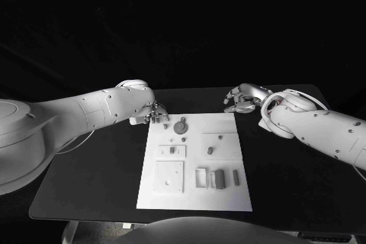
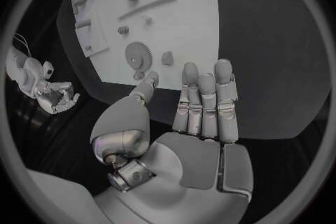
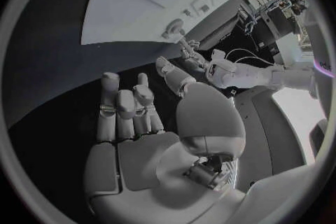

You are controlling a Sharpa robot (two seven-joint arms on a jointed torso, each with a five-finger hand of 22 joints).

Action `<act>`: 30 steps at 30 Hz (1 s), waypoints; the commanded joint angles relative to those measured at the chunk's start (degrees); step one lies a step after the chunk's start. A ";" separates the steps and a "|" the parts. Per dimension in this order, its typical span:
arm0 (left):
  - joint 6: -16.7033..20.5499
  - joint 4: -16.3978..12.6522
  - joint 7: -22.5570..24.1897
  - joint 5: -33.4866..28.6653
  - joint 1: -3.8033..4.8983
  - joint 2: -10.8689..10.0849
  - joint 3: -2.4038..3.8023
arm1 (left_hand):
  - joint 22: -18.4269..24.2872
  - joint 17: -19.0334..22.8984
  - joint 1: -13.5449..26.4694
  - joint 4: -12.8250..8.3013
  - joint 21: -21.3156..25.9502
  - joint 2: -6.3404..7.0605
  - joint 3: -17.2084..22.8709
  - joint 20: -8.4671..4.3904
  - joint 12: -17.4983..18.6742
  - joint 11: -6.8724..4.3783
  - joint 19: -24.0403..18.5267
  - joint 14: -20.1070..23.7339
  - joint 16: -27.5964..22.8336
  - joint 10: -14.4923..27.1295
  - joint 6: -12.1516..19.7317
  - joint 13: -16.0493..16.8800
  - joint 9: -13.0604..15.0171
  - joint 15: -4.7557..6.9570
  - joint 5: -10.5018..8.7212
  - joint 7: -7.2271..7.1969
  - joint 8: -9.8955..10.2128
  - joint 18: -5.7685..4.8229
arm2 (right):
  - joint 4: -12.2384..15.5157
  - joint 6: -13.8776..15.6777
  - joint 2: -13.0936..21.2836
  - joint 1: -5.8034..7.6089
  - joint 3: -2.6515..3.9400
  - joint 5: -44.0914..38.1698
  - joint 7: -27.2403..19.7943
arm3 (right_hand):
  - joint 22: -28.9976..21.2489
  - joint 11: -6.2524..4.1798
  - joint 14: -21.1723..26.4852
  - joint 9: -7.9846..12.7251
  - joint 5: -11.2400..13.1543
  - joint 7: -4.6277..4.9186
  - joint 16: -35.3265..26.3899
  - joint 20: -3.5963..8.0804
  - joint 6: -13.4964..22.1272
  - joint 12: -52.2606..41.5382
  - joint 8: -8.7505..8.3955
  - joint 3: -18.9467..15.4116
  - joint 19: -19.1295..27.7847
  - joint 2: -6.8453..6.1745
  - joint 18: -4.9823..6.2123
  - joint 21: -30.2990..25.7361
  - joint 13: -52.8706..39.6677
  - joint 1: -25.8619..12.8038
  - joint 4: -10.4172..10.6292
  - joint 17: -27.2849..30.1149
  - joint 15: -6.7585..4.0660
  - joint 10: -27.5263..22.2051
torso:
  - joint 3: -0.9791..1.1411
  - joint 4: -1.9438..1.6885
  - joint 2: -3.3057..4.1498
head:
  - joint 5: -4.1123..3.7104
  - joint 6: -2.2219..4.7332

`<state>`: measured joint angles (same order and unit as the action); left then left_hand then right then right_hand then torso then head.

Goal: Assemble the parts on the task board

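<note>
The white task board [image 1: 194,199] lies in the middle of the black table. Grey parts sit on it: a round gear [image 1: 180,127] near its far end, a small peg [image 1: 210,148] mid-board, and a dark block [image 1: 219,179] beside a white frame nearer me. My left hand [image 1: 153,114] hovers at the board's far left corner, fingers bent and part open, holding nothing. In the left wrist view, the left hand [image 2: 199,112] points toward the gear [image 2: 140,57] on the board [image 2: 189,17]. My right hand [image 1: 244,100] is off the far right corner, empty, with the right hand [image 3: 140,117] part open.
A raised white square plate [image 1: 168,176] sits on the board's near left part, and a thin grey bar [image 1: 236,177] lies at its right edge. Black table surface [image 1: 91,170] runs along both sides of the board. The right wrist view shows the board [image 3: 133,11] and the gear [image 3: 174,27].
</note>
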<state>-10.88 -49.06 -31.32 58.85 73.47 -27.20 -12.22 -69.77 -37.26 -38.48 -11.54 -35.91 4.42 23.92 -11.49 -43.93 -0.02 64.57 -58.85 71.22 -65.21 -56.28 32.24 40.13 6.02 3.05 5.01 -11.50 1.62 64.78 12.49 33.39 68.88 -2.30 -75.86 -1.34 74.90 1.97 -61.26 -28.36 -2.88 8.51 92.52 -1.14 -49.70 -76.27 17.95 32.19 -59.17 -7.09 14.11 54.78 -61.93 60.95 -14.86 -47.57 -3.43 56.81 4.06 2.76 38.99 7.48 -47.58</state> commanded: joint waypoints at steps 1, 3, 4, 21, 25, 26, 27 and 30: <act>-1.56 0.62 1.01 -0.45 -0.07 0.34 0.02 | -0.10 -0.10 0.32 0.34 0.19 -0.37 0.18 0.09 0.18 -0.01 0.44 -0.26 0.05 -0.43 1.28 0.00 -0.09 -0.06 -0.17 1.34 -0.28 2.53 | 0.00 -0.79 -0.02 0.00 0.02 -0.17 -0.11 | 0.64 0.59 -0.29 -0.09 0.09 0.39 -0.32 0.30 -0.16 0.21 -0.20 -0.25 0.01 0.35 0.88 -0.36 0.08 0.17 -0.01 0.00 0.01 -0.80 | 0.00 0.07 0.00 | -0.15 0.02; -1.85 1.00 1.12 -0.95 -0.13 0.52 0.02 | -0.14 -0.11 0.29 0.37 0.18 -0.52 0.21 0.09 0.17 -0.03 0.45 -0.26 0.07 -0.43 1.22 0.01 -0.09 -0.05 -0.16 1.32 -0.33 2.53 | 0.01 -0.82 0.01 0.00 0.02 -0.17 -0.09 | 0.64 0.59 -0.29 -0.09 0.09 0.39 -0.32 0.30 -0.16 0.21 -0.20 -0.25 0.01 0.35 0.89 -0.36 0.09 0.16 0.00 -0.01 0.01 -0.80 | 0.02 0.09 0.01 | -0.15 0.00; -2.13 1.25 1.13 -1.50 -0.15 0.68 0.02 | -0.16 -0.12 0.30 0.40 0.17 -0.59 0.21 0.09 0.16 -0.04 0.45 -0.26 0.09 -0.44 1.18 0.01 -0.09 -0.04 -0.16 1.31 -0.37 2.52 | 0.02 -0.81 0.02 0.00 0.02 -0.17 -0.07 | 0.64 0.59 -0.29 -0.09 0.09 0.39 -0.32 0.30 -0.16 0.20 -0.20 -0.25 0.01 0.35 0.88 -0.36 0.09 0.16 0.00 -0.01 0.01 -0.80 | 0.04 0.06 0.01 | -0.15 -0.02; -3.43 1.97 1.46 -3.80 -0.21 1.56 0.02 | -0.61 -0.27 -0.27 0.17 -0.08 -1.93 0.25 0.01 0.01 -0.17 0.49 -0.32 0.34 -0.61 0.82 0.08 -0.27 0.08 -0.05 1.17 -0.73 2.51 | -0.09 -0.63 -0.16 0.01 0.02 -0.17 -0.03 | 0.64 0.59 -0.29 -0.12 0.09 0.39 -0.30 0.30 -0.19 0.17 -0.20 -0.23 0.01 0.39 0.89 -0.36 0.11 0.18 0.02 -0.02 0.02 -0.81 | 0.08 -0.03 -0.03 | -0.33 -0.10; -4.02 2.30 1.39 -3.80 -0.52 1.80 0.01 | -0.81 -0.32 -0.80 -0.23 -0.19 -2.38 0.29 -0.02 -0.01 -0.21 0.49 -0.32 0.42 -0.64 0.72 0.09 -0.38 0.12 0.02 1.13 -0.83 2.48 | -0.07 -0.63 -0.19 0.01 0.02 -0.17 -0.04 | 0.64 0.59 -0.29 -0.13 0.09 0.39 -0.30 0.30 -0.20 0.16 -0.19 -0.22 0.00 0.40 0.88 -0.36 0.12 0.19 0.03 -0.02 0.02 -0.81 | 0.03 -0.05 -0.02 | -0.33 -0.09; -4.11 2.33 1.37 -3.80 -0.57 1.84 0.01 | -0.84 -0.33 -0.88 -0.30 -0.20 -2.43 0.29 -0.02 -0.01 -0.21 0.48 -0.31 0.43 -0.64 0.72 0.09 -0.40 0.12 0.03 1.13 -0.85 2.47 | -0.06 -0.63 -0.19 0.01 0.02 -0.17 -0.04 | 0.64 0.59 -0.29 -0.13 0.09 0.39 -0.30 0.30 -0.20 0.16 -0.19 -0.22 0.00 0.40 0.88 -0.36 0.12 0.19 0.03 -0.02 0.02 -0.81 | 0.03 -0.05 -0.03 | -0.33 -0.10; -4.16 2.36 1.21 -3.80 -0.68 1.88 0.01 | -0.88 -0.34 -1.00 -0.40 -0.21 -2.54 0.29 -0.03 -0.01 -0.21 0.48 -0.31 0.45 -0.63 0.70 0.08 -0.42 0.12 0.05 1.13 -0.87 2.47 | -0.04 -0.64 -0.19 0.01 0.02 -0.17 -0.04 | 0.64 0.59 -0.29 -0.13 0.09 0.39 -0.30 0.30 -0.20 0.16 -0.19 -0.22 0.00 0.40 0.89 -0.36 0.12 0.20 0.03 -0.02 0.02 -0.81 | 0.03 -0.05 -0.03 | -0.33 -0.10; -4.12 2.81 1.08 -3.80 -0.96 2.17 0.01 | -1.04 -0.35 -1.65 -0.91 -0.24 -3.27 0.41 -0.03 0.01 -0.19 0.40 -0.24 0.44 -0.57 0.79 0.07 -0.59 0.11 0.18 1.16 -0.88 2.42 | 0.03 -0.65 -0.14 0.01 0.02 -0.17 -0.01 | 0.64 0.59 -0.29 -0.14 0.09 0.39 -0.29 0.30 -0.21 0.15 -0.20 -0.22 0.00 0.41 0.88 -0.36 0.12 0.19 0.03 -0.02 0.02 -0.81 | 0.02 -0.05 0.01 | -0.34 -0.16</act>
<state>-13.68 -46.33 -30.51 55.63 72.54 -25.29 -12.22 -70.78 -37.51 -40.25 -12.26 -35.91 1.60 24.31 -11.57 -43.93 -0.24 64.83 -58.85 71.45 -65.41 -56.24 32.25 39.56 6.02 3.05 4.97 -12.04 1.62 64.73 12.44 33.27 68.88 -2.30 -75.86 -1.25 74.90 2.17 -61.25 -28.44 -2.88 8.41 92.52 -1.17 -49.79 -76.27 17.95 32.19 -59.14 -7.09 14.12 54.78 -61.89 60.95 -14.86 -47.57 -3.41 56.64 4.10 2.72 38.96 7.15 -47.68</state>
